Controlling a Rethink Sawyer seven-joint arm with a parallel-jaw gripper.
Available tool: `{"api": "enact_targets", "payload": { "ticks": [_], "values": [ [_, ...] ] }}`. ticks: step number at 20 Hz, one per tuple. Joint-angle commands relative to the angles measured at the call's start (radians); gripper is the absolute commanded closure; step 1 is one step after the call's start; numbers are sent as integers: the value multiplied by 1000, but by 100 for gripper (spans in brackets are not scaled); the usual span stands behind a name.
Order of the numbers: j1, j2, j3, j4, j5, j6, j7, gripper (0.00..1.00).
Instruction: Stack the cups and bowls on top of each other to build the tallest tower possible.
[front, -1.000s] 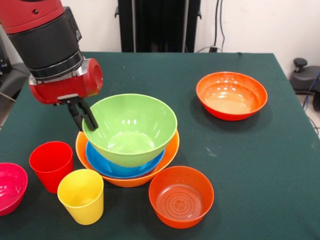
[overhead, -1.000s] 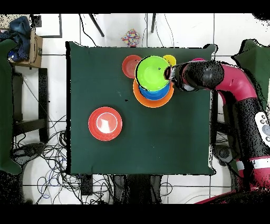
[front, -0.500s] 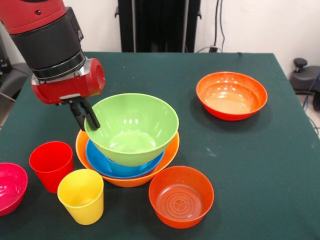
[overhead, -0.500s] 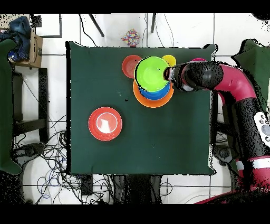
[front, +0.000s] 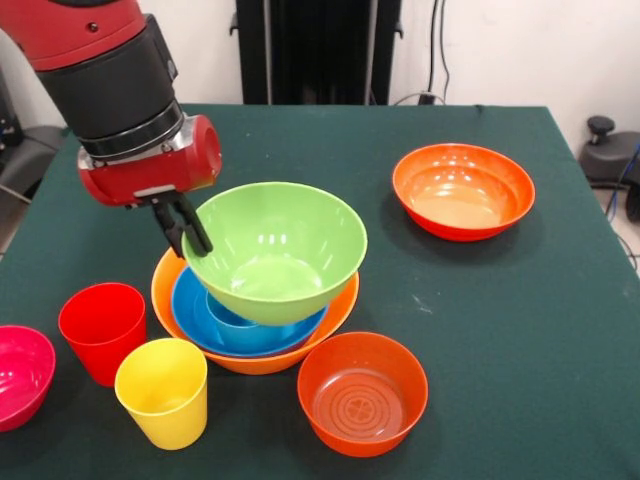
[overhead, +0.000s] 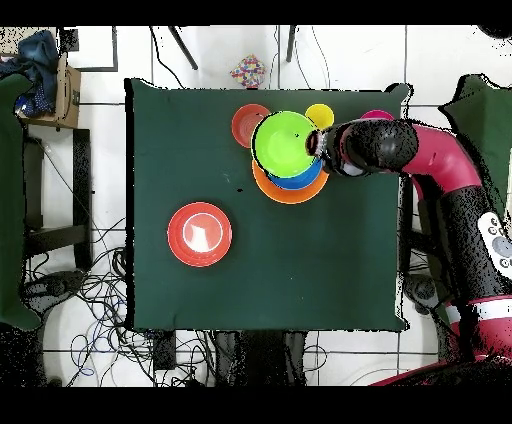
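Frontally, the claw (front: 190, 226) is pinching the green bowl (front: 275, 250) by its rim, holding it tilted above the tower (front: 335, 305); judging it light, stiff, slippery. Overhead, it is hanging offset over the tower (overhead: 290, 190).

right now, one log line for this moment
fingers: shut on green bowl rim | bowl: lifted, tilted over tower | light blue cup: exposed
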Motion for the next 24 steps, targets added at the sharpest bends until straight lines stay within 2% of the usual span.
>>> {"api": "enact_targets", "payload": {
  "ticks": [1,24],
  "values": [
    [27,-1,-44,59,-29,0,-153,100],
    [-7,-23,-35,90,-24,15,-178,100]
  ]
}}
